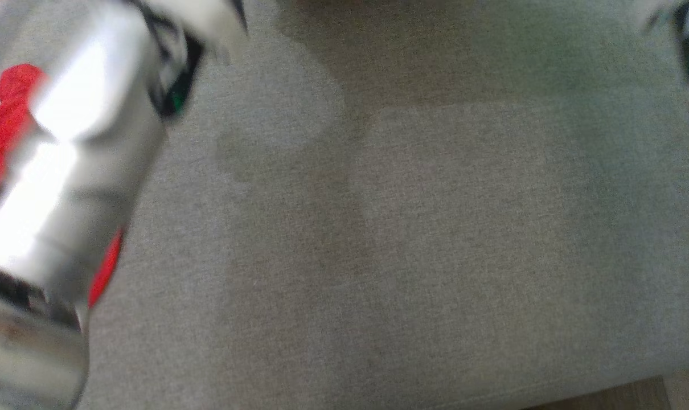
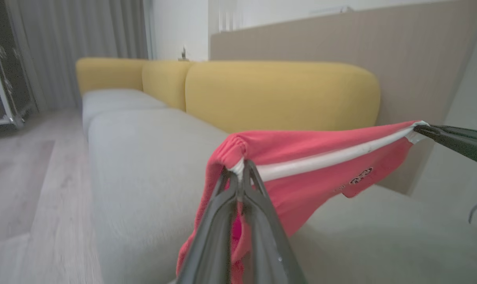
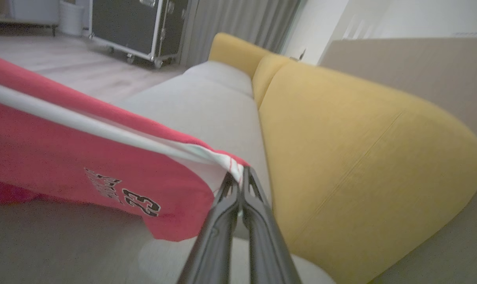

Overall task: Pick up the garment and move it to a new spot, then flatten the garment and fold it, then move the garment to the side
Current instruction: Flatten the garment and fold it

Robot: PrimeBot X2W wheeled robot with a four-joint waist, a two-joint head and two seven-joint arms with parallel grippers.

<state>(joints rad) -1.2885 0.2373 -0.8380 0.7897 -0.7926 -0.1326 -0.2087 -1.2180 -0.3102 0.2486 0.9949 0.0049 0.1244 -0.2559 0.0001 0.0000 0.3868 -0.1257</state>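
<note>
The garment [image 2: 301, 157] is red with a white band and dark lettering. It hangs stretched in the air over the grey sofa seat [image 2: 151, 157]. My left gripper [image 2: 242, 165] is shut on its bunched left end. My right gripper [image 3: 240, 173] is shut on the white-trimmed other end, and its dark fingers [image 2: 451, 138] show at the right of the left wrist view. In the head view another red cloth peeks out behind my pale left forearm [image 1: 77, 159] at the left.
Yellow back cushions [image 2: 282, 94] run along the far side of the seat, with a beige panel [image 2: 400, 47] behind. A wooden floor [image 2: 21, 177] lies beside the sofa. A black wheeled case [image 3: 136, 23] stands by grey curtains [image 3: 238, 19].
</note>
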